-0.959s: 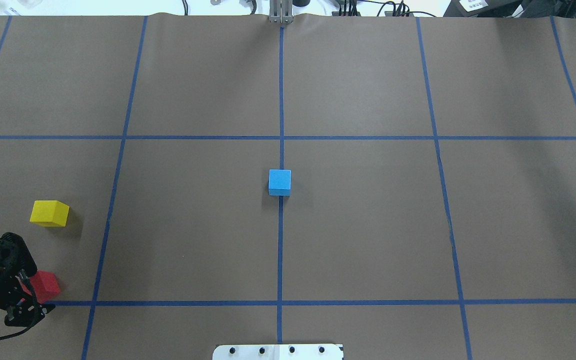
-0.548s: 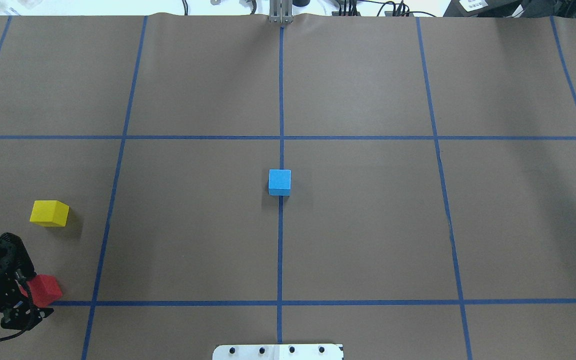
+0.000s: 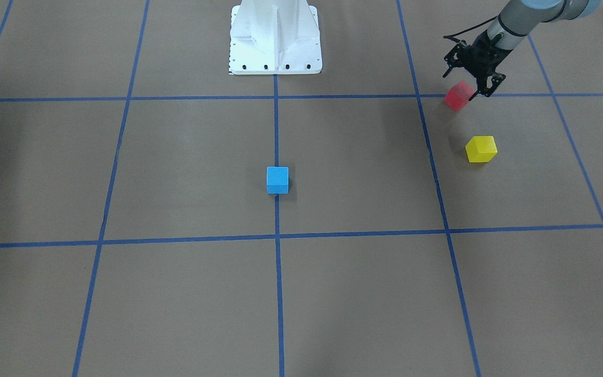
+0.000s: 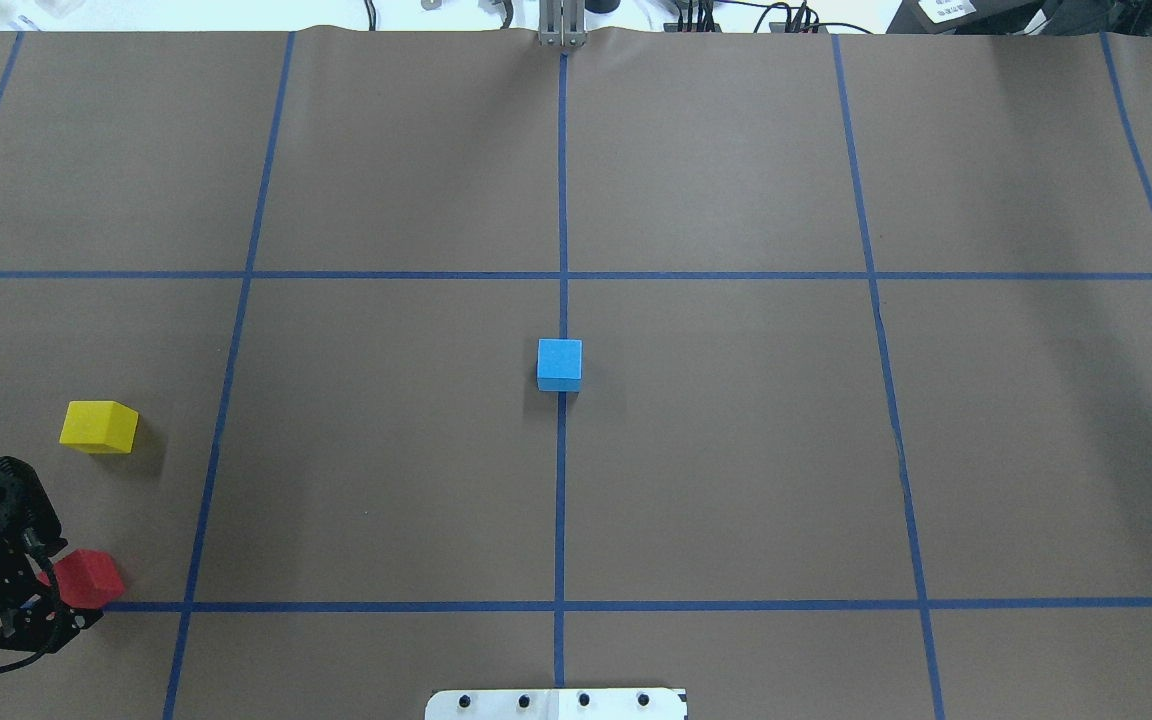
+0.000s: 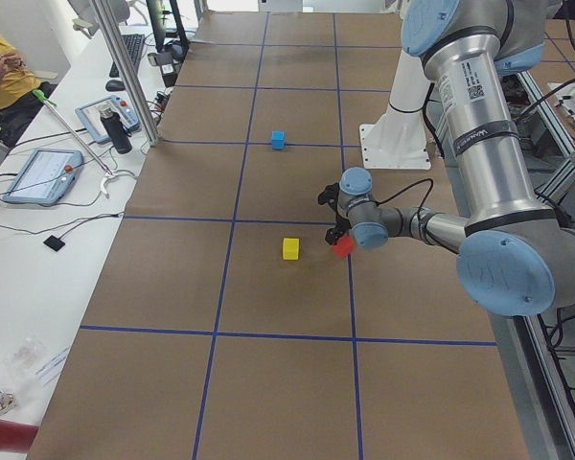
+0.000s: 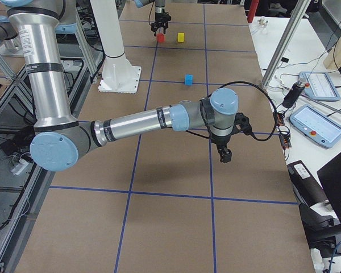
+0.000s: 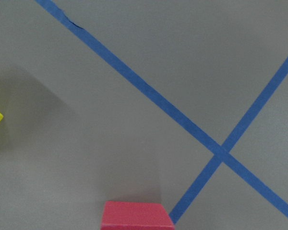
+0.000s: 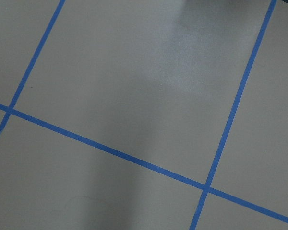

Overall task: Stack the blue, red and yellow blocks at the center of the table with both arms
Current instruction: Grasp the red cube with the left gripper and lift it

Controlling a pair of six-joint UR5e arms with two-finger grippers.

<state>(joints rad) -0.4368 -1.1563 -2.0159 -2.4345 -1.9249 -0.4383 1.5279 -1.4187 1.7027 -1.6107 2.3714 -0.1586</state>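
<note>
Left end effector (image 3: 470, 88) appears open over the red block (image 3: 457, 96), at 8 o'clock from the blue block (image 4: 559, 364) mid-counter. Corner grip could slip. Right end effector: open and empty.

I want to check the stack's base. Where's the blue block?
The blue block sits alone on the table's center tape line in the overhead view, far from the yellow block.
</note>
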